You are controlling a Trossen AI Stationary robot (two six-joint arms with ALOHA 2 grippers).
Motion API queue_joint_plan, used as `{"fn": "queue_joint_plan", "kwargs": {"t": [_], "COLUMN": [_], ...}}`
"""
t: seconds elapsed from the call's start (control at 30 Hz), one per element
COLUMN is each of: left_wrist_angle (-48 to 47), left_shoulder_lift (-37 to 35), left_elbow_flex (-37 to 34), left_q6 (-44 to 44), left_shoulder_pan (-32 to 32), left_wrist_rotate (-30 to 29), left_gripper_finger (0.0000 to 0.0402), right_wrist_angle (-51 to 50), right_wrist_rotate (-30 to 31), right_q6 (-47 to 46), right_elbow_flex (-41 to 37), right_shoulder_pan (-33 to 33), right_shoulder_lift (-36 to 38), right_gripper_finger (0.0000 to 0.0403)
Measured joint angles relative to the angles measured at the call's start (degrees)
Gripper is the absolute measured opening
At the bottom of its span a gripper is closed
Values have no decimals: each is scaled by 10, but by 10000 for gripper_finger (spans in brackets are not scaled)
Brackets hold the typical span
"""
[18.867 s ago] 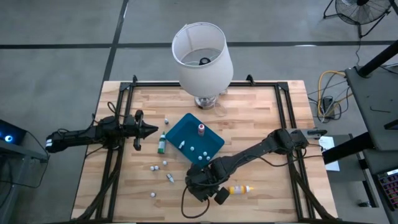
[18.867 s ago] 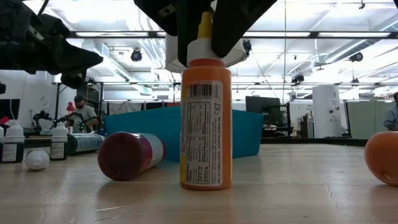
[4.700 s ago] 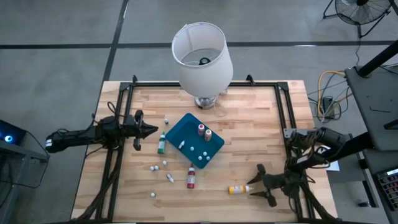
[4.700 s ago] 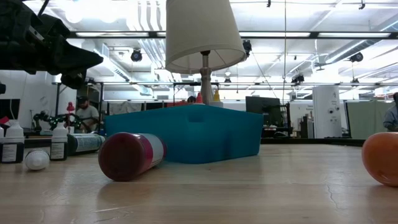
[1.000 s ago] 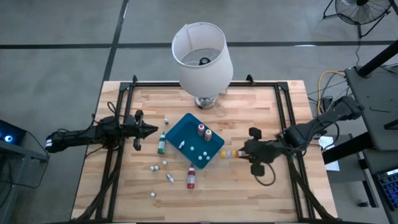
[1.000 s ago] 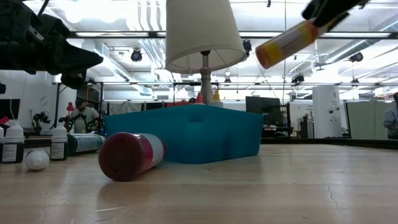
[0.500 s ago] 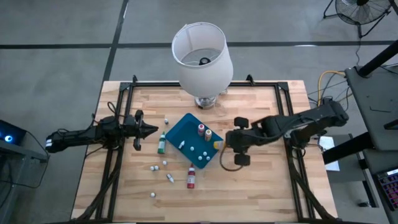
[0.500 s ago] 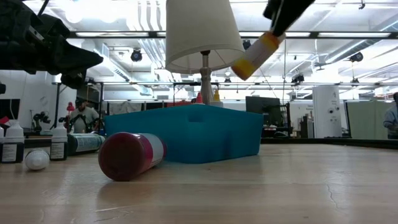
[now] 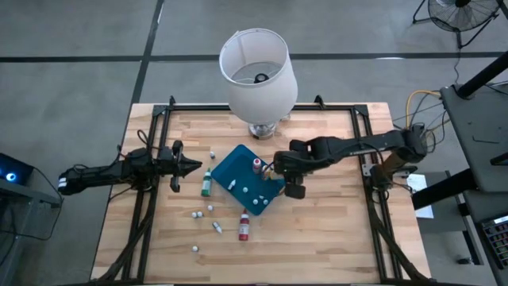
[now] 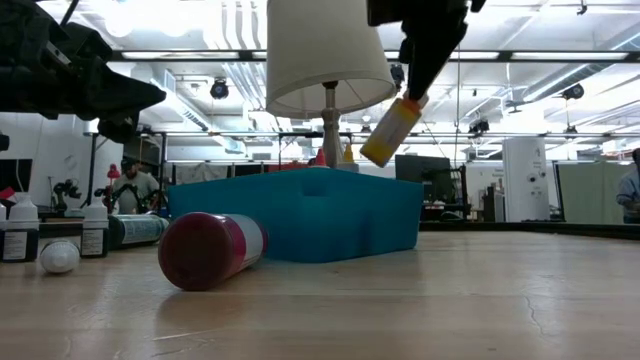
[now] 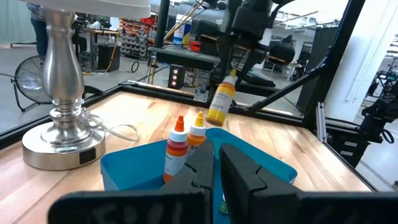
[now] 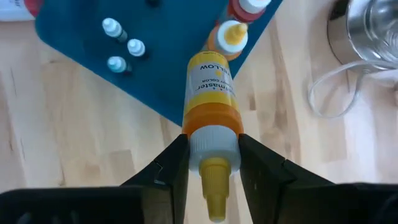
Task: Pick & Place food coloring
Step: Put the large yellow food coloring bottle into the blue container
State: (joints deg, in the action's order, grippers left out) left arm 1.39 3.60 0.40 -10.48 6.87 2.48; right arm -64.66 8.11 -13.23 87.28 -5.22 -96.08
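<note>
Wooden counter w/ a white lamp at the far edge; teal tray sits mid-counter, turned diagonal. Right arm reaches across from the right side, so it's the one in play; left arm is parked at the left edge, left gripper pressed together, pointing at the tray but well apart from it. Right gripper hangs over the tray's right corner, pinching the yellow food coloring bottle at its cap end. Bottle's long axis is tilted, not upright: cap up in the gripper, base angled down and left toward the tray, clear above the rim in the low view. In the right wrist view the base points straight at the orange bottle and red bottle, both standing upright in that corner, close together. Judgement: drop spot lies just below and beside those two, so the bottle prob needs righting before lowering, or its base could knock the orange one. Red bottle lies on the counter near the tray's near corner; green one lies left of the tray.
</note>
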Motion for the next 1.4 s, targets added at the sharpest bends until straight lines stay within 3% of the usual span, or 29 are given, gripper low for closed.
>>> {"fn": "queue_joint_plan", "kwargs": {"t": [0.7,1.4], "left_wrist_angle": [0,0], "left_shoulder_lift": [0,0], "left_elbow_flex": [0,0], "left_q6": [0,0], "left_shoulder_pan": [0,0], "left_wrist_rotate": [0,0], "left_gripper_finger": [0,0], "right_wrist_angle": [-40,-15], "right_wrist_rotate": [-39,-4], "right_q6": [72,337], "right_elbow_flex": [15,15], "right_shoulder_pan": [25,21], "right_shoulder_lift": [-47,-90], "right_gripper_finger": [105,105]}}
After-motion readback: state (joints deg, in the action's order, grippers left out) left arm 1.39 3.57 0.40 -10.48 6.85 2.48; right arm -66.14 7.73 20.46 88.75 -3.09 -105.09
